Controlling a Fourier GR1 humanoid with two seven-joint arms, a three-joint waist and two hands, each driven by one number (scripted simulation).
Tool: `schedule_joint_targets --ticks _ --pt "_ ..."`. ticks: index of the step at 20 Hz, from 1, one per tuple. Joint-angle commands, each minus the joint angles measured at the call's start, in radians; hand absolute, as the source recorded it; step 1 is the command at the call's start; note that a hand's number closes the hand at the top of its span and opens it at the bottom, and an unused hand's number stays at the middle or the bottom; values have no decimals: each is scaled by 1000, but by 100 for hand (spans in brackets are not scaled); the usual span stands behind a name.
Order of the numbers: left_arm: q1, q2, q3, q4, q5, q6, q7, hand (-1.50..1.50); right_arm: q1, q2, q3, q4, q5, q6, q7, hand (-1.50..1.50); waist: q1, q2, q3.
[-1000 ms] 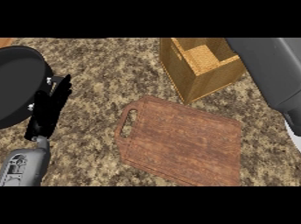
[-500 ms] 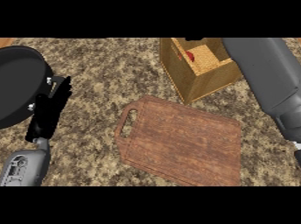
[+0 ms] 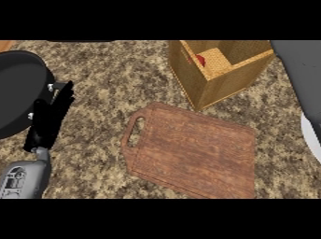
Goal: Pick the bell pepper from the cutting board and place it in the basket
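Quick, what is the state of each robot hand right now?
Left robot hand: open, fingers straight, holding nothing, beside the black pan.
Right robot hand: not visible; only its grey forearm shows, so it cannot be told.

No readable text, label, brand, number or sign — on any surface in view.

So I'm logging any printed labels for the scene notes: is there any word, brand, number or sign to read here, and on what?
None: no readable text in the head view.
Basket: plain woven walls, no label; a red thing shows inside.
Cutting board: wood grain only.
Black pan: unmarked.
Left hand and the grey forearms: no lettering; the pale pattern on the left forearm is not legible as text.
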Motion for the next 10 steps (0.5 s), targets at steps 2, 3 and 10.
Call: schedule_joint_targets --ticks 2,3,10 --pt "29 4 7 -5 2 -2 -18 0 37 -96 -85 -54 -54 11 73 -150 -12 -6 0" --pt "11 -5 2 1 -8 11 -16 0 54 -122 -115 -82 -85 23 58 -150 -20 -7 0" --pt "3 14 30 15 12 -6 -16 0 251 -288 -223 -157 -194 164 -54 -150 -13 -2 0"
